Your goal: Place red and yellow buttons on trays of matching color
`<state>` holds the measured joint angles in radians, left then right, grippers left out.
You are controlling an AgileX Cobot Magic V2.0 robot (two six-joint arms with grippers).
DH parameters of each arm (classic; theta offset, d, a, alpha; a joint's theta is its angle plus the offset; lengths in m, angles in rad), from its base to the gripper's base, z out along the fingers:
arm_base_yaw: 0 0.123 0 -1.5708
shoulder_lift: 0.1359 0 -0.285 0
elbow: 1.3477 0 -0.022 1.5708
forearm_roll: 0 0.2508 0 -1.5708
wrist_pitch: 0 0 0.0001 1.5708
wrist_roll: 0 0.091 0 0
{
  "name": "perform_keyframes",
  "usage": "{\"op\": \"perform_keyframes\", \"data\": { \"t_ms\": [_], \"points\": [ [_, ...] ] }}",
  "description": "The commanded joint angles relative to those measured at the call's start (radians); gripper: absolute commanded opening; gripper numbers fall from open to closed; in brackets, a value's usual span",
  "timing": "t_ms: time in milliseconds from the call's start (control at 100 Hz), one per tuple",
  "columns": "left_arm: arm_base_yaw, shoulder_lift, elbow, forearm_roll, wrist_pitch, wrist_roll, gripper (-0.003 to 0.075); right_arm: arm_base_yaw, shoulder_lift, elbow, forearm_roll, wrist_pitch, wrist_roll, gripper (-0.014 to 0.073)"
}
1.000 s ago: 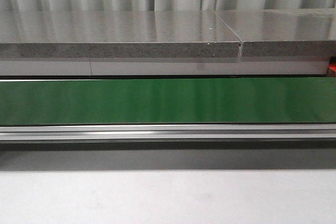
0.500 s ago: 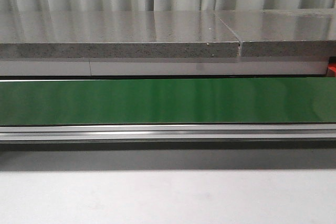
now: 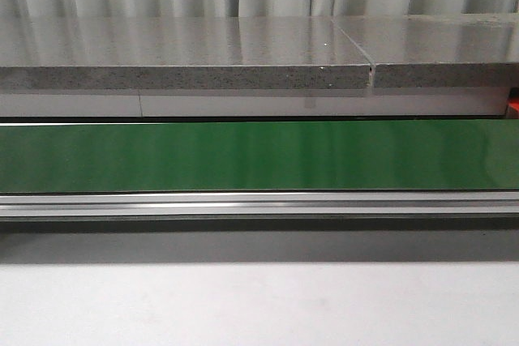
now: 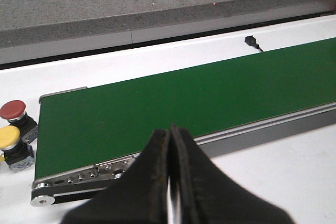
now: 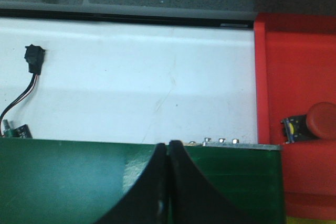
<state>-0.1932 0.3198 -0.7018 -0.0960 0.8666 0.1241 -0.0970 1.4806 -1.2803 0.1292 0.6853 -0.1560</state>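
Left arm idle, right arm moving, left gripper and right gripper fingers clenched on nothing; red button and yellow button sit off the belt's left end, so open left fingers wide before descending squarely.

No text, label, number or sign can be read anywhere.

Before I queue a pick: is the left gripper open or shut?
Shut: the left gripper shows its dark fingers pressed together, nothing between them.
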Motion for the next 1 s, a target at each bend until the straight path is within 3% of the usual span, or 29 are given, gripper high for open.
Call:
{"op": "perform_keyframes", "data": {
  "t_ms": [0, 640, 990],
  "points": [
    [-0.006, 0.011, -0.022, -0.016, -0.066, -0.003, -0.0021, 0.011, -0.096, 0.033, -0.004, -0.079, -0.01, -0.0067],
    [-0.006, 0.011, -0.022, -0.016, -0.1, -0.003, -0.0021, 0.105, -0.68, 0.504, -0.004, -0.127, -0.01, -0.0067],
    [-0.006, 0.011, -0.022, -0.008, -0.146, -0.003, -0.0021, 0.105, -0.926, 0.601, -0.004, -0.122, -0.009, -0.0067]
  ]
}}
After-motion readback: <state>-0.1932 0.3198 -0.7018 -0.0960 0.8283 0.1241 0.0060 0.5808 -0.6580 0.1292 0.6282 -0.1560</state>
